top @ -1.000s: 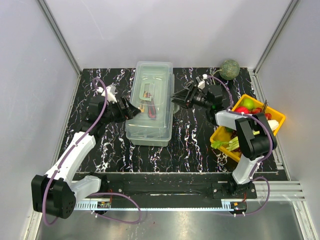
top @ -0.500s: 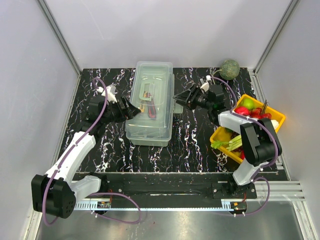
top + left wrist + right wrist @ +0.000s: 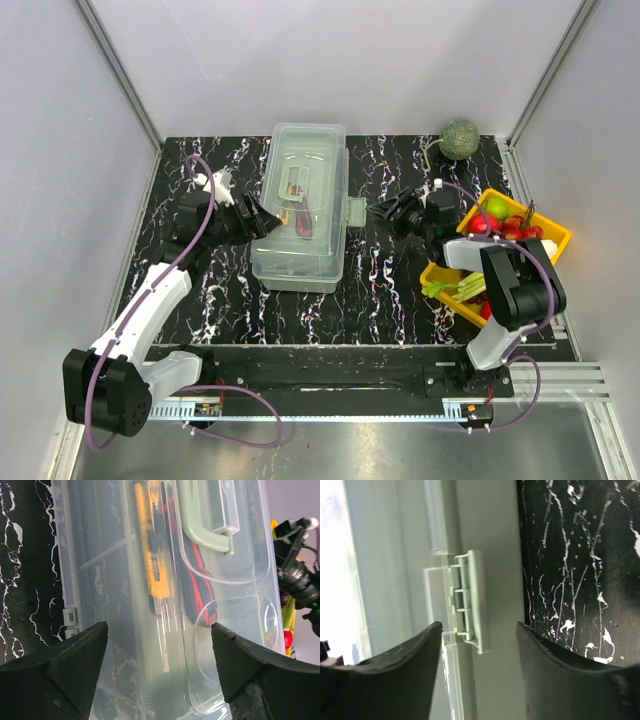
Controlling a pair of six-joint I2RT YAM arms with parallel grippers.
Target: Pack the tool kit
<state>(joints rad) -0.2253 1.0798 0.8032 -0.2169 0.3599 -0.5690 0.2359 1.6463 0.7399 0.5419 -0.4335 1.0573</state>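
Top view: the toolbox (image 3: 300, 205) stands lid-up at mid-table, long axis running away from me. My left gripper (image 3: 262, 218) sits at its left wall, and my right gripper (image 3: 385, 212) is near its right wall but apart from it. The yellow tray (image 3: 555, 235) of produce lies further right. Left wrist view: my fingers are spread wide with nothing between them. Beyond them, through the translucent lid, I see a yellow utility knife (image 3: 152, 565), a red-and-black handled tool (image 3: 197, 595) and the pale green carry handle (image 3: 200, 520). Right wrist view: fingers likewise spread and empty, with the side latch (image 3: 472, 600) framed between them and apparently swung outward, unfastened. Assessment: the shell is stiff, smooth plastic, likely slippery on flat faces, and loose tools would shift inside. I would take hold at the latch tab or handle, not the flexing lid.
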